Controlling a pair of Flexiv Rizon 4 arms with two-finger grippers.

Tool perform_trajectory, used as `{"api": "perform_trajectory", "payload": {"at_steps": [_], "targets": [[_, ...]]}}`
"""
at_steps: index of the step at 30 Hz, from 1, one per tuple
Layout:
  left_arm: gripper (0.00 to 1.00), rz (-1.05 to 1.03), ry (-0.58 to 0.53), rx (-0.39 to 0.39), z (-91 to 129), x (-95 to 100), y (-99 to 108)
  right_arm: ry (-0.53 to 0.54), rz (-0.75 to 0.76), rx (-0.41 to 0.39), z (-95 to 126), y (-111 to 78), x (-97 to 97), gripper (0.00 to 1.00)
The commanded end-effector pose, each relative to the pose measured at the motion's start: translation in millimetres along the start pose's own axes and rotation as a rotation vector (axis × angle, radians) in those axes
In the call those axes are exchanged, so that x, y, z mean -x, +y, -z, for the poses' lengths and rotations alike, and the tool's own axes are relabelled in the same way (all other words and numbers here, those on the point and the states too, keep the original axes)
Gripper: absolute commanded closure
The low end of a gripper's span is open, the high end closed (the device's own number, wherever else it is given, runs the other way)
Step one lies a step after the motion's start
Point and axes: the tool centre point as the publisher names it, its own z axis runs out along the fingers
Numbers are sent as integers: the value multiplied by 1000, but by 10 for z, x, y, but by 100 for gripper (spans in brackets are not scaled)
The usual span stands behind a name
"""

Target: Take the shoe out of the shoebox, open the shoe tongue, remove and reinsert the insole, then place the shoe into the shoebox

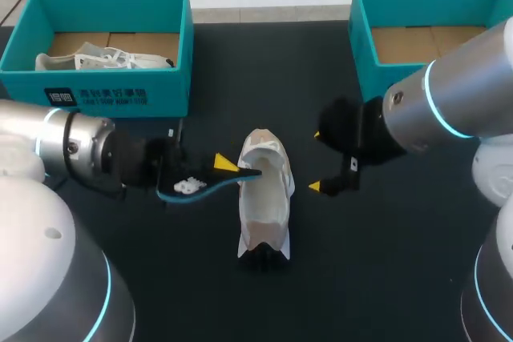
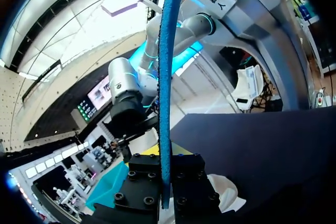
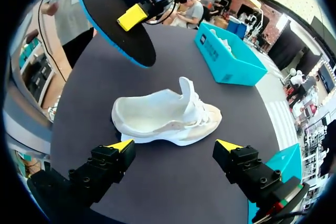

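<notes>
dark surface [image 1: 385,278] carries the shoe [image 1: 264,198]; left gripper [image 1: 229,169] pinches the insole [image 1: 207,187], right gripper [image 1: 317,162] spread wide beside the shoe, untouching.

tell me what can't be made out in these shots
- Left wrist view: the insole, edge-on, covers the left gripper's yellow tips; the shoe is mostly behind the gripper's body.
- Head view: the right arm covers part of the right box.
- Right wrist view: the left box's walls hide most of its contents.
</notes>
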Motion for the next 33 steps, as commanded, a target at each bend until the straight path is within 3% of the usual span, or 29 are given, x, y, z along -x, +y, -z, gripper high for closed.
{"api": "perform_trajectory", "payload": {"at_steps": [1, 9, 25, 32, 33], "targets": [[100, -3, -39, 12, -41, -94, -20, 4, 18, 6, -197, -6, -47, 0], [100, 25, -58, 32, -74, -170, 91, 19, -27, 14, -348, -29, -152, 0], [100, 25, -58, 32, -74, -170, 91, 19, -27, 14, -348, -29, -152, 0], [100, 33, -64, 29, -70, -189, 102, 68, 41, -5, -598, -73, -231, 0], [100, 37, -66, 30, -67, -193, 113, 69, 38, 24, -615, -80, -241, 0]]}}
